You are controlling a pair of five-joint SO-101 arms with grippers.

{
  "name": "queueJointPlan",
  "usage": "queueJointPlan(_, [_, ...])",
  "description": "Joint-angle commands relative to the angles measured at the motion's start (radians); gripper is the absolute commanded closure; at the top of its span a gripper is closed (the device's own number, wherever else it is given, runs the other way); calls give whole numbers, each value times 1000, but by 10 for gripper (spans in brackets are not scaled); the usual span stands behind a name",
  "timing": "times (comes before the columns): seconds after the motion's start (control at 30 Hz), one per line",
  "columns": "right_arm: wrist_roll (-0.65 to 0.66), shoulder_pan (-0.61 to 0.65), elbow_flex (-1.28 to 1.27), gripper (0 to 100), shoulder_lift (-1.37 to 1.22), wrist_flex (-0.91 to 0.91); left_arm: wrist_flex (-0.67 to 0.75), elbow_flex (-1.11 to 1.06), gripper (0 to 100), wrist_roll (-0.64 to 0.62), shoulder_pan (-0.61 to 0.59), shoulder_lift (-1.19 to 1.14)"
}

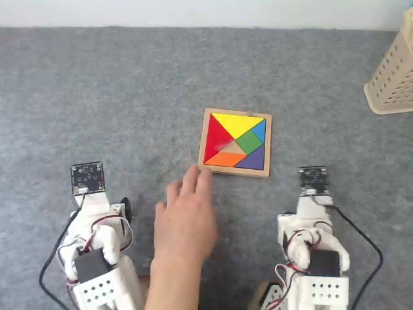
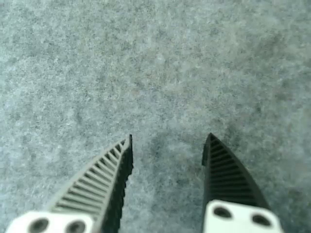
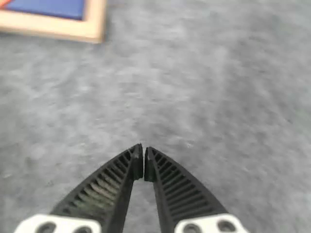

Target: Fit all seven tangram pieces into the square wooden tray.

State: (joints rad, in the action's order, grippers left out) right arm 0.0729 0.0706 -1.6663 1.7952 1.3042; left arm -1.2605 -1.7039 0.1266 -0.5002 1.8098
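Two arms (image 1: 97, 258) clad in white shells, black servo blocks (image 1: 90, 263) set inside, black and red cables (image 1: 293, 242) looped alongside, fingers (image 2: 104, 187) moulded black, ribbed, tapered, white mounts (image 2: 243, 221) pierced by screw holes

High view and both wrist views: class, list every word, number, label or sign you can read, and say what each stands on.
No text can be read in any view.
The wooden tray and its tangram pieces: plain colours, no print.
The dark boards on top of the two arms: tiny marks, too small to read.
The basket and the grey carpet: no writing.
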Motion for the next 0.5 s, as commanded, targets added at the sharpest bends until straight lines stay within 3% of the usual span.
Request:
queueJointPlan(0.0, [12, 134, -18, 992, 24, 7, -3, 19, 775, -9, -69, 18])
queueJointPlan(0.23, [11, 176, -18, 992, 22, 7, -3, 19, 775, -9, -215, 18])
queueJointPlan(0.47, [9, 171, -18, 992, 21, 7, -3, 19, 775, -9, -255, 17])
